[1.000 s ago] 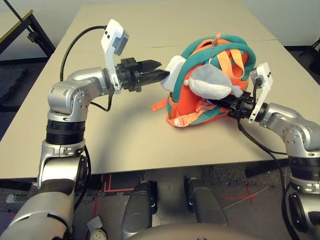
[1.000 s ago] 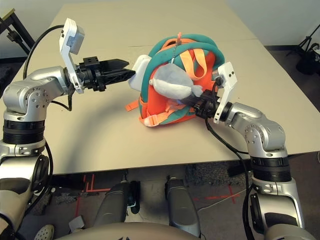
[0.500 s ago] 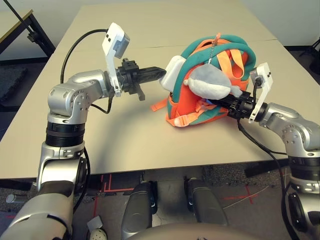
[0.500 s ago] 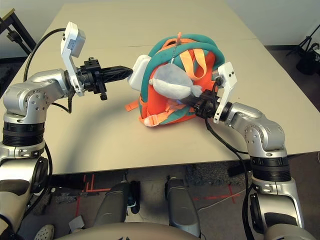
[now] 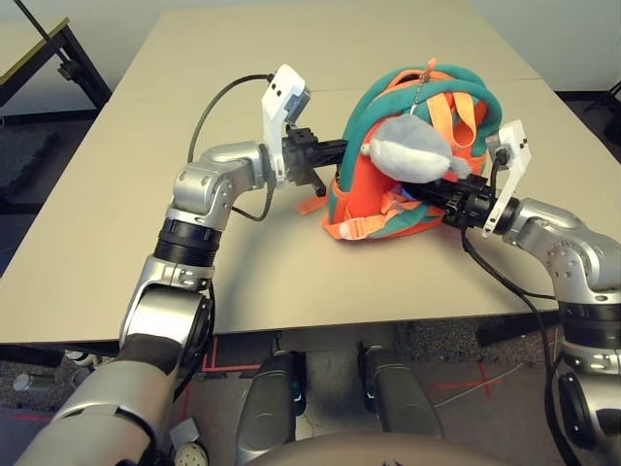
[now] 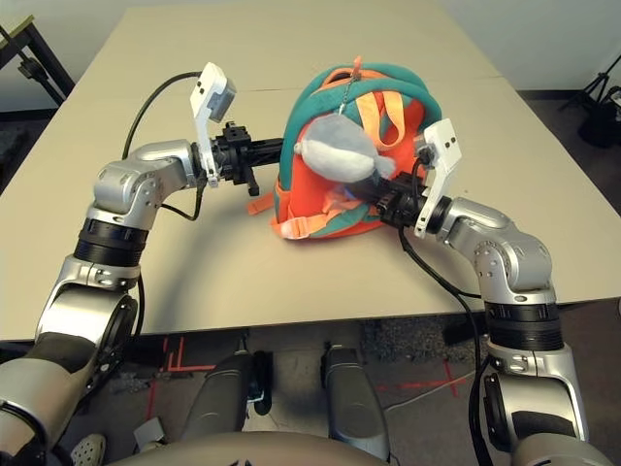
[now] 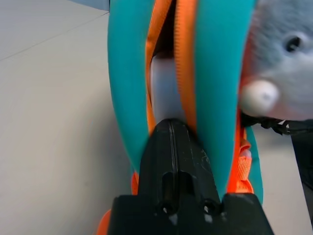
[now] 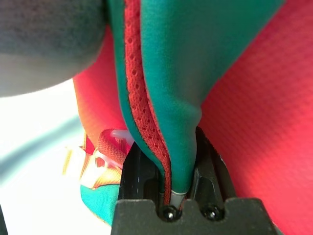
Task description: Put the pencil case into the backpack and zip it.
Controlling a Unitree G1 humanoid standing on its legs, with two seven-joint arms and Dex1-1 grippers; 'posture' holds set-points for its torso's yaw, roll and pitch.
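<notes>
The orange backpack (image 5: 388,199) with teal trim stands on the table, a grey plush toy (image 5: 412,150) hanging on its front. My left gripper (image 5: 333,155) is shut, its tip pressed into the open zip slot on the backpack's left side. In the left wrist view the white pencil case (image 7: 164,83) sits inside that slot, just beyond the closed fingertips (image 7: 171,128). My right gripper (image 8: 178,161) is shut on the backpack's teal trim (image 8: 171,73) at its right side, partly hidden behind the plush toy in the head views.
The beige table (image 5: 243,262) has open surface to the left of and in front of the backpack. Loose orange straps (image 5: 309,206) trail at the backpack's base. A black stand (image 5: 58,58) is off the table at far left.
My left gripper shut and pushed to the right into the backpack's opening. The pencil case, which stuck out at the left, has gone inside. My right arm has held still.
</notes>
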